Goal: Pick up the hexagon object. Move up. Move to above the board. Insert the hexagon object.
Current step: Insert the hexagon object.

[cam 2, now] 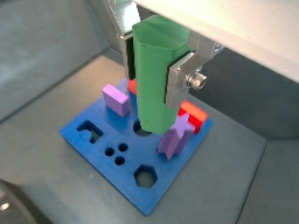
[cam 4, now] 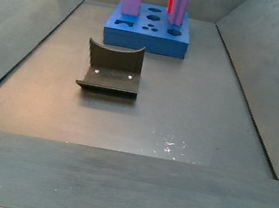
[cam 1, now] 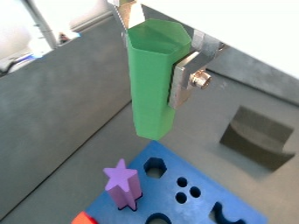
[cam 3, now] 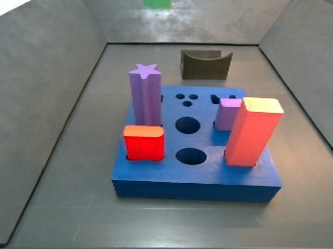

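My gripper (cam 1: 158, 61) is shut on the hexagon object (cam 1: 152, 83), a tall green prism held upright by its top end. It also shows in a wrist view (cam 2: 158, 83), with silver fingers (cam 2: 177, 80) clamped on two opposite sides. It hangs above the blue board (cam 2: 176, 175), well clear of its top. In a side view only the green lower end (cam 3: 158, 4) shows at the picture's edge, and the gripper is out of view. The board (cam 3: 196, 185) has a hexagon hole (cam 2: 143, 177) near one corner. It shows far off in a side view (cam 4: 146, 43).
On the board stand a purple star post (cam 3: 144, 97), a red cube (cam 3: 143, 142), a tall red post (cam 3: 254, 131) and a short lilac prism (cam 3: 229, 112). A dark olive U-shaped block (cam 4: 112, 69) lies on the floor beside the board. Grey walls enclose the floor.
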You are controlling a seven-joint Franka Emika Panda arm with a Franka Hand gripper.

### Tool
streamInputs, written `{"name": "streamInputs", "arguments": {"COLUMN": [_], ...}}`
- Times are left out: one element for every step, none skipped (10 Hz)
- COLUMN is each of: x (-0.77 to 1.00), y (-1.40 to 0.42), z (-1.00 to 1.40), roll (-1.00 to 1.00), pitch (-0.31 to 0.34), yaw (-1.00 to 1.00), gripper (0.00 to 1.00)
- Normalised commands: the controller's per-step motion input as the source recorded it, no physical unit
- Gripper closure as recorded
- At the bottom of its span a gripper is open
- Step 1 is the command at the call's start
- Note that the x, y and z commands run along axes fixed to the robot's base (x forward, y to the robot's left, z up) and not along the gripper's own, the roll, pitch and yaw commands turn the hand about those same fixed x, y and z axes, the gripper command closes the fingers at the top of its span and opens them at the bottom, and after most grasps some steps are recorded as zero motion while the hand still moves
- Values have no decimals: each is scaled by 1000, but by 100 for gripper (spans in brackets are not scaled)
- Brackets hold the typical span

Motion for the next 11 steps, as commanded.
{"name": "streamInputs", "arguments": {"x": [60, 0, 0, 0, 0, 0, 9, 9, 0, 0, 0], "y": [283, 180, 134, 129, 77, 26, 0, 0, 6, 20, 14], "z": [-791, -891, -900, -849, -774, -706, -631, -660, -697, -620, -569], "roll": [-136, -124, -87, -81, -54, 0, 57, 114, 119, 104, 63], "pitch": [49, -66, -114, -159, -229, -253, -213, -174, -156, -91, -79], "yaw": [-491, -103, 0, 0, 157, 266, 237, 237, 220, 186, 103], "gripper": [100, 100, 100, 100, 100, 100, 100, 100, 100, 100, 100]}}
